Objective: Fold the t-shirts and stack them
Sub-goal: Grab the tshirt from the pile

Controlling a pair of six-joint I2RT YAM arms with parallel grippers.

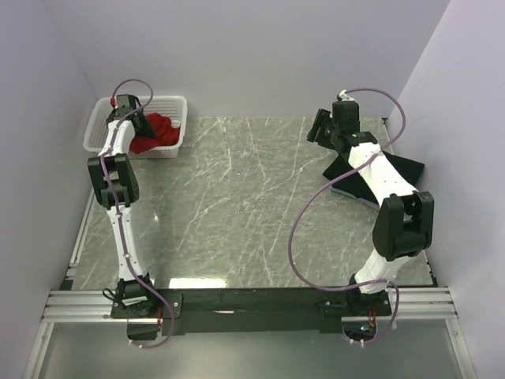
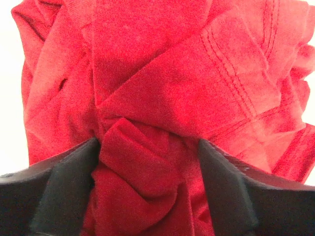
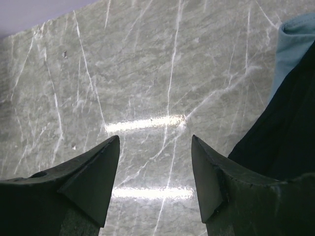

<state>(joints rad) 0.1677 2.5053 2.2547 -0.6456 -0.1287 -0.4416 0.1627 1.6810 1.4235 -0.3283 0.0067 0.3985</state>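
Black fingers of the left claw (image 2: 147,162) are spread wide astride a raised fold of the crumpled bright red cloth t-shirt (image 2: 162,73), which is lodged in the white plastic mesh basket (image 1: 177,103) at the far left corner; no firm pinch is shown. The right claw (image 3: 155,147) is poised wide and empty above the grey marble bench (image 3: 147,64), just beside the black t-shirt (image 3: 280,137) laid flat over a light blue t-shirt (image 3: 295,44). Two shirts are judged to be stacked already; the red one remains to be lifted, folded and added.
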